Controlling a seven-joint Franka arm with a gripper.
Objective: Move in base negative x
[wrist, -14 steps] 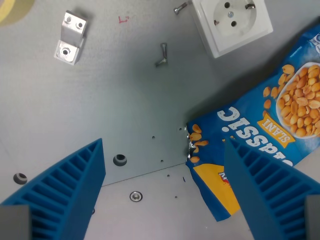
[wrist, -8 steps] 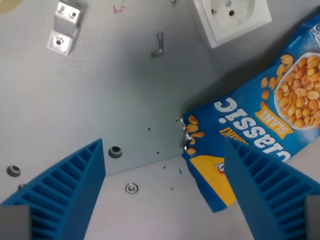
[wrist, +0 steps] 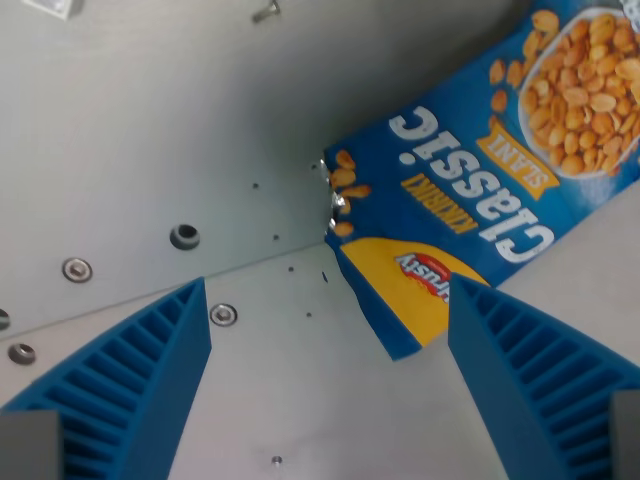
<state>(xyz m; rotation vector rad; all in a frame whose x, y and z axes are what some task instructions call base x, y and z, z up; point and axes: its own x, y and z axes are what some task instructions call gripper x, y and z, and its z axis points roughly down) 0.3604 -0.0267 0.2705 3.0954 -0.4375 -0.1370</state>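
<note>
Seen from the wrist, looking straight down on a grey metal bench (wrist: pixel 150 130). Jaws (wrist: pixel 330 380) spread wide, pinching nothing: two blue ribbed fingers (wrist: pixel 120 385) rising from the bottom corners, one at the wrist view's left, the other at the wrist view's right, with bare bench between them.

No single object named by the task; nearest thing in sight a blue peanut bag (wrist: pixel 470 200), lying flat on the bench, filling the upper right of the wrist view and running out of frame at the top and right edges. Printed upside down from this angle: "Classic" in large white letters, a yellow banner reading "SLANI", smaller yellow lettering beneath, a bowl of golden peanuts pictured near the top right corner, loose peanuts drawn along the bag's left end. Yellow patch with a red logo at the lower corner of the bag, that corner pointing down toward the gap between the fingers, just beside the inner edge of the right finger. Crimped silver seal glinting at the bag's left end.

Seam (wrist: pixel 200 275) running diagonally across the bench, meeting the bag's left end. Round hole (wrist: pixel 184 237) above the seam, screw heads (wrist: pixel 222 315) near it. Small bolt (wrist: pixel 266 12) at the top edge, partly cut off.
</note>
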